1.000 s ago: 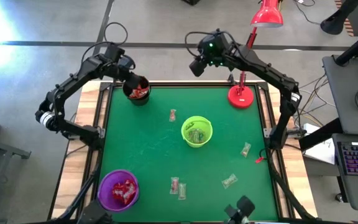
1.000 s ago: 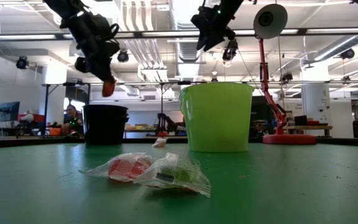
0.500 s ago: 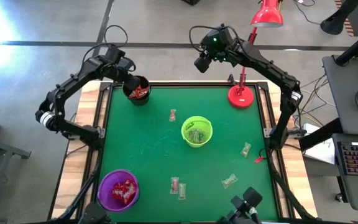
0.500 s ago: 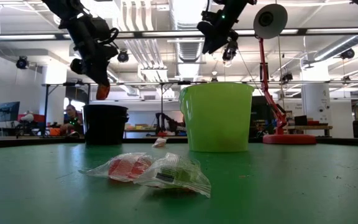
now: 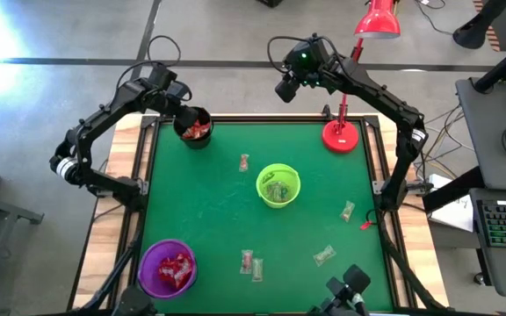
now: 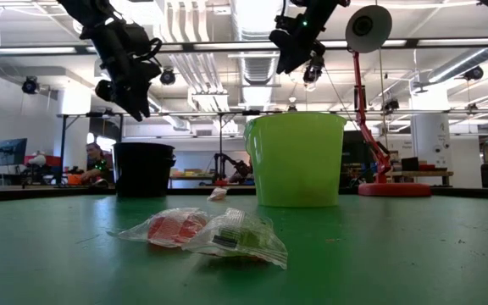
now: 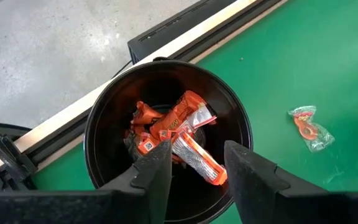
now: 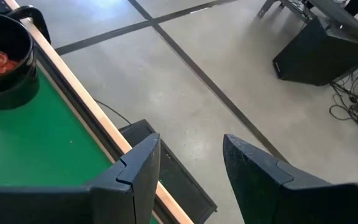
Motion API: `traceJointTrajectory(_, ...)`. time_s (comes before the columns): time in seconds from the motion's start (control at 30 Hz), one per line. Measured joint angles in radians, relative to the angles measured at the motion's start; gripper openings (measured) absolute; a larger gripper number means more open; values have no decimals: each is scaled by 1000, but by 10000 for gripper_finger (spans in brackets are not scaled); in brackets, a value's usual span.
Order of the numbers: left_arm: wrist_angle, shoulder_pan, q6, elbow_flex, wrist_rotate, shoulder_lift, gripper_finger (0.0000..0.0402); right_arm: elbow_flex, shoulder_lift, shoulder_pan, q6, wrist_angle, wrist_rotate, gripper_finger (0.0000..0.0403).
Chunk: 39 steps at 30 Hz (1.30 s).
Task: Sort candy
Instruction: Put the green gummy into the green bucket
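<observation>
My left gripper [image 5: 184, 113] hangs open and empty above the black cup [image 5: 193, 128] at the table's far left. In the left wrist view its fingers [image 7: 194, 155] frame the cup's inside, where several red-orange wrapped candies [image 7: 176, 134] lie. My right gripper [image 5: 288, 88] is open and empty, high above the table's far edge; it also shows in the low view [image 6: 293, 58]. Loose candies in clear wrappers lie on the green table: one [image 5: 244, 162] near the green cup [image 5: 278, 185], two [image 5: 251, 263] at the near middle, and two [image 5: 324, 255] at the right.
The green cup holds pale wrapped candies. A purple cup [image 5: 167, 269] with red candies stands at the near left corner. A red desk lamp's base [image 5: 341, 136] stands at the far right corner. The middle left of the green table [image 5: 200, 211] is bare.
The red-orange candy that hung at my left gripper's fingertips over the black cup no longer shows there; it has dropped out of the low view's sight toward the cup. My right gripper has shifted a little toward the table's right, then kept still.
</observation>
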Motion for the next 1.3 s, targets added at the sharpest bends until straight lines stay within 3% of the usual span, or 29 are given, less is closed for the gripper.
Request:
traceJointTrajectory(0.27,-88,-26,64,77,2,0,132,64,-7,15,27,-194,-49,169)
traceJointTrajectory(0.53,-218,-33,162,188,2,-1,132,193,-14,99,268,-564,-55,169)
traceJointTrajectory(0.73,-251,-33,247,212,2,-5,132,231,-16,202,430,-726,-55,169)
traceJointTrajectory(1.3,-243,-33,377,205,0,-11,133,179,-54,646,1002,-729,-55,169)
